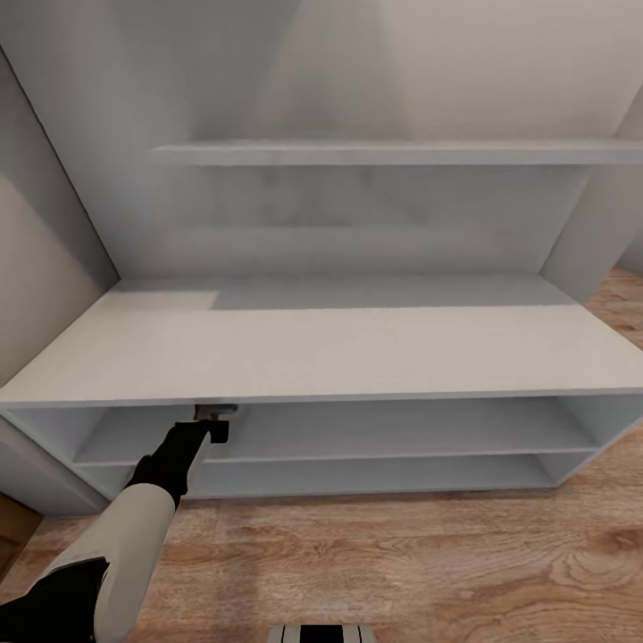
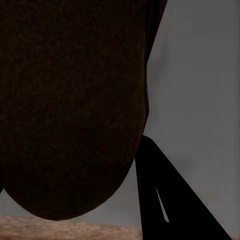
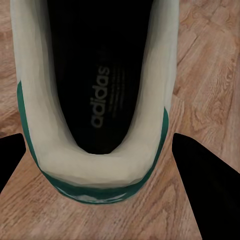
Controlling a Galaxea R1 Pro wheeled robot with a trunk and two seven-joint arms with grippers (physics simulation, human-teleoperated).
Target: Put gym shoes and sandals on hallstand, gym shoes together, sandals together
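The pale grey hallstand (image 1: 321, 344) fills the head view, with its bench top and two open shelf levels below. My left gripper (image 1: 214, 421) reaches under the bench top into the upper shelf level, shut on a dark brown sandal (image 1: 207, 411). In the left wrist view the sandal (image 2: 70, 110) looms large beside one black finger (image 2: 165, 200). The right wrist view looks down into a white gym shoe (image 3: 100, 165) with a green heel stripe. My right gripper (image 3: 99, 135) straddles its heel, fingers open and clear of both sides, above the corridor floor (image 3: 210, 75).
A long wall shelf (image 1: 402, 152) runs above the bench. Grey side walls close the unit at left (image 1: 54, 223) and right (image 1: 580, 241). Wood floor (image 1: 402, 563) stretches in front of the rack, and the lower shelf level (image 1: 384, 473) stands open.
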